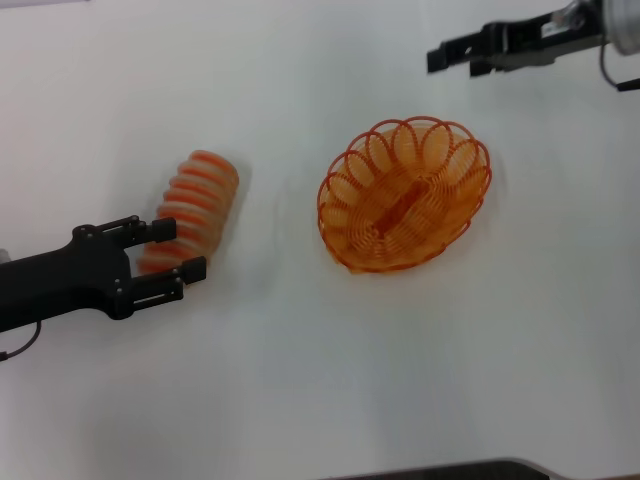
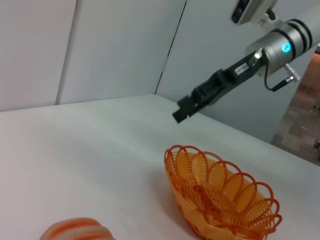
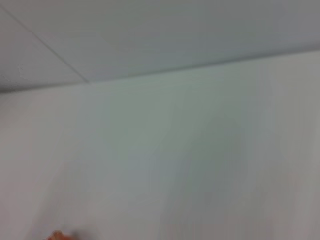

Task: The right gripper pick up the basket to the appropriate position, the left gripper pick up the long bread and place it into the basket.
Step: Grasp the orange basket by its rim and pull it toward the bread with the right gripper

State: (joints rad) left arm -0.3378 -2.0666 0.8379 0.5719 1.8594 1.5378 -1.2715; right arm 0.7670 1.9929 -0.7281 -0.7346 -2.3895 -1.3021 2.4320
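The long bread (image 1: 192, 203), pale tan with orange ridges, lies on the white table at the left; its end also shows in the left wrist view (image 2: 77, 229). My left gripper (image 1: 180, 250) is open, with its fingers above the bread's near end. The orange wire basket (image 1: 405, 195) stands empty on the table in the middle, to the right of the bread, and also shows in the left wrist view (image 2: 220, 200). My right gripper (image 1: 450, 58) hangs above the table behind the basket, apart from it; it also shows in the left wrist view (image 2: 182, 111).
The white table (image 1: 300, 380) spreads all around both objects. A dark edge (image 1: 450, 470) runs along the near bottom of the head view. Grey wall panels (image 2: 115, 45) stand behind the table.
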